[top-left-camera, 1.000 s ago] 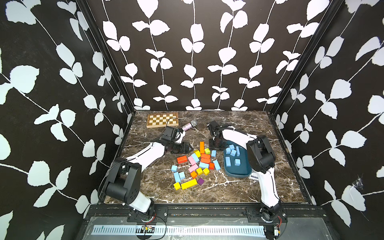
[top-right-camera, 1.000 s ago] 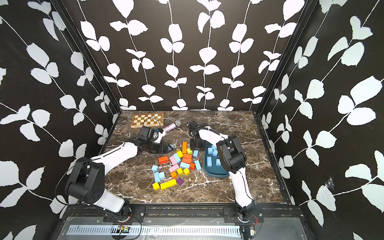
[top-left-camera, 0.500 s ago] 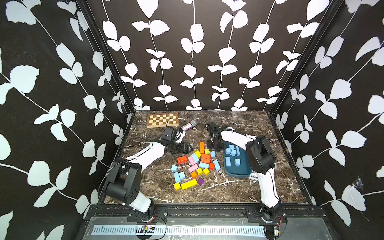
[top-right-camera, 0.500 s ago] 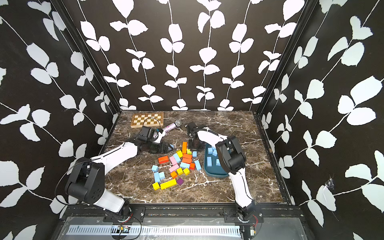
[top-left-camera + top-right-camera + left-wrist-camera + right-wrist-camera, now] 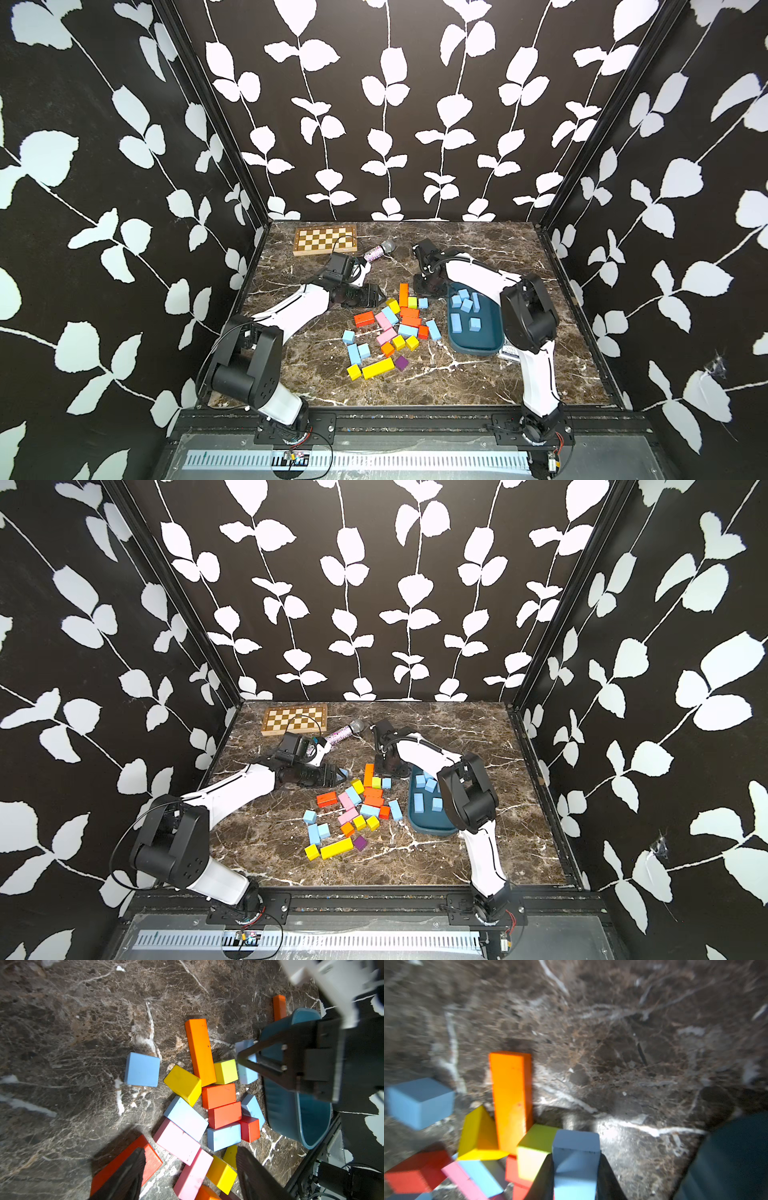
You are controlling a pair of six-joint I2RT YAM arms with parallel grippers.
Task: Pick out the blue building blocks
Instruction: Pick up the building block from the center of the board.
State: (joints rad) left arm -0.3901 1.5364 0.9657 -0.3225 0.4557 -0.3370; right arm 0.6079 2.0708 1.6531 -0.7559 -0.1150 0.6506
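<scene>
My right gripper point(image 5: 575, 1159) is shut on a light blue cube point(image 5: 576, 1142) at the far edge of the block pile, beside a yellow-green cube point(image 5: 535, 1138). In a top view this cube point(image 5: 422, 302) lies just left of the dark teal tray point(image 5: 473, 351), which holds several blue building blocks point(image 5: 465, 305). More blue blocks point(image 5: 353, 353) lie among the mixed pile on the marble. My left gripper point(image 5: 189, 1167) is open above the pile's left side, with nothing between its fingers. One blue cube point(image 5: 142, 1069) lies apart from the pile.
A long orange bar point(image 5: 403, 294), a red-orange block point(image 5: 364, 318), a yellow bar point(image 5: 377, 368) and a purple cube point(image 5: 401, 363) belong to the pile. A chessboard point(image 5: 325, 240) and a glittery microphone point(image 5: 380, 249) lie at the back. Black walls close three sides.
My right gripper has shifted slightly toward the pile and closed its jaws on the blue cube at the pile's far edge. The left arm has stayed where it was.
</scene>
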